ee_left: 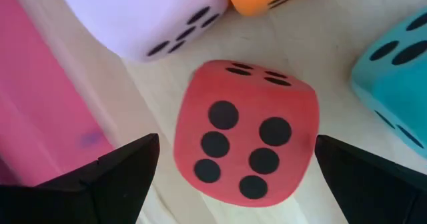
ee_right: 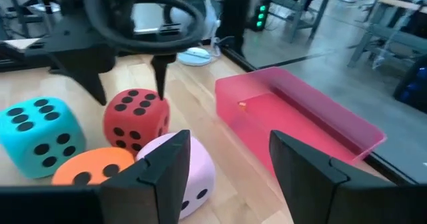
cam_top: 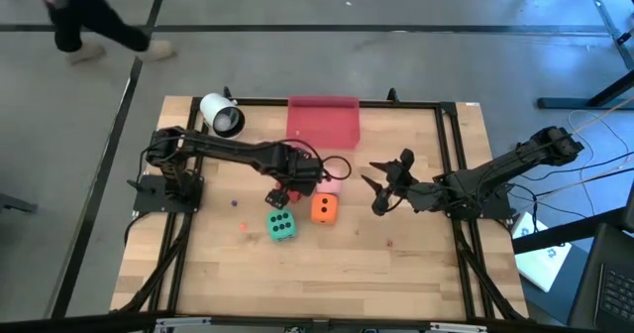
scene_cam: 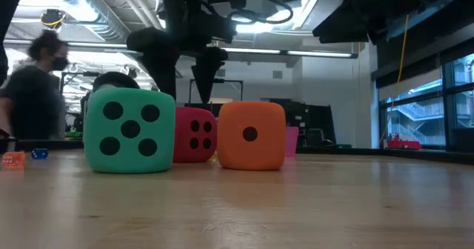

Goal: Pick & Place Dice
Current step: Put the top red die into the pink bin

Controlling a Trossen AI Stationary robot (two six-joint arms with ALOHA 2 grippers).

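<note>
Four dice sit close together on the table. In the left wrist view the red die (ee_left: 243,134) lies between my left gripper's (ee_left: 237,141) open fingers, which stand on either side of it without touching. The low view shows that gripper (scene_cam: 185,86) pointing down just above the red die (scene_cam: 194,134). Around it are the light pink die (cam_top: 330,182), the orange die (cam_top: 323,208) and the green die (cam_top: 281,226). My right gripper (cam_top: 381,184) hovers open to the right of the dice, facing them. The pink tray (cam_top: 323,120) rests at the far edge.
A white cup-like object (cam_top: 220,115) lies at the far left of the table. Tiny coloured bits (cam_top: 243,227) lie left of the green die. A person (scene_cam: 33,93) moves in the room beyond the table. Bare wood stretches along the near side.
</note>
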